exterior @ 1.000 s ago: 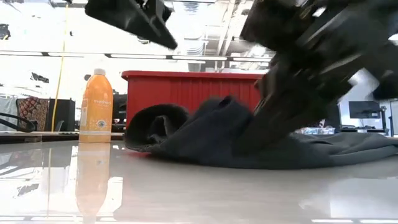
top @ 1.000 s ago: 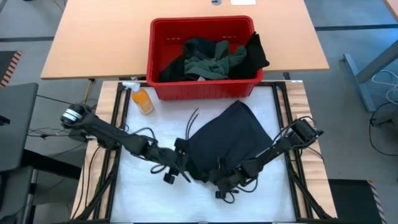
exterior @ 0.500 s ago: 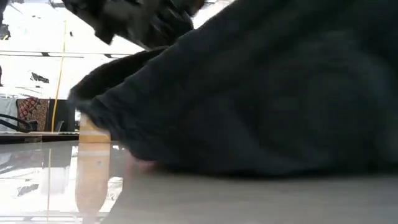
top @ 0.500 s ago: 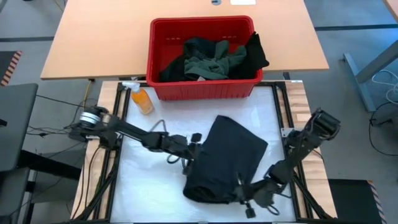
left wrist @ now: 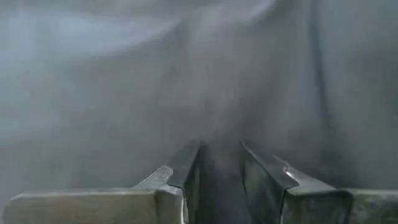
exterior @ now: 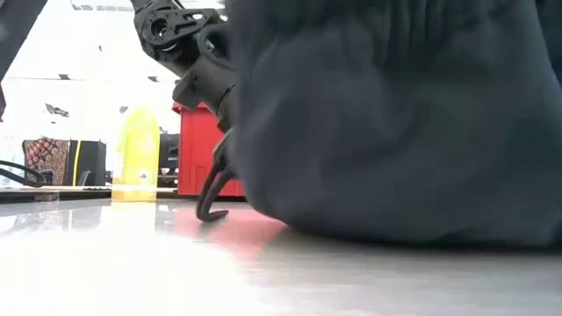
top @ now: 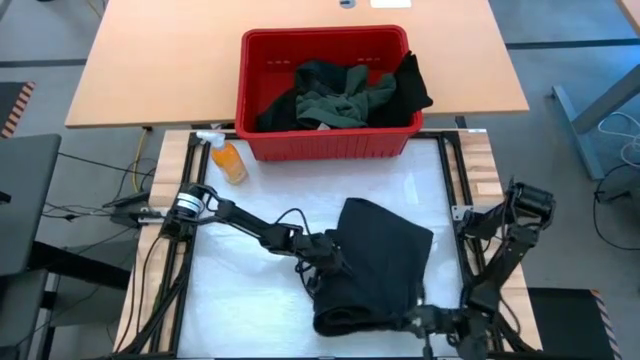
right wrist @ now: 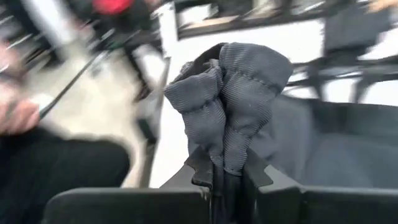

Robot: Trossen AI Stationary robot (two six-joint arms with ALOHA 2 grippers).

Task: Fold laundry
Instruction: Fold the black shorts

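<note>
You have one black garment [top: 375,262] lying in a loosely folded, rumpled heap on the table, between the left tool [top: 325,265] at its one edge and the right tool [top: 425,318] at its near corner. A bunched, ribbed fold of it stands up from the right tool's pinch. The rest of your laundry [top: 345,92], dark green and black, sits crumpled well beyond both tools.

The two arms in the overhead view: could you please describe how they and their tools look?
Both arms are dark, slim and jointed, with loose black cables along them. The left arm has a silvery ring near its base. The left tool ends in two flat, dark grey fingers; the right tool has black fingers with notched edges.
</note>
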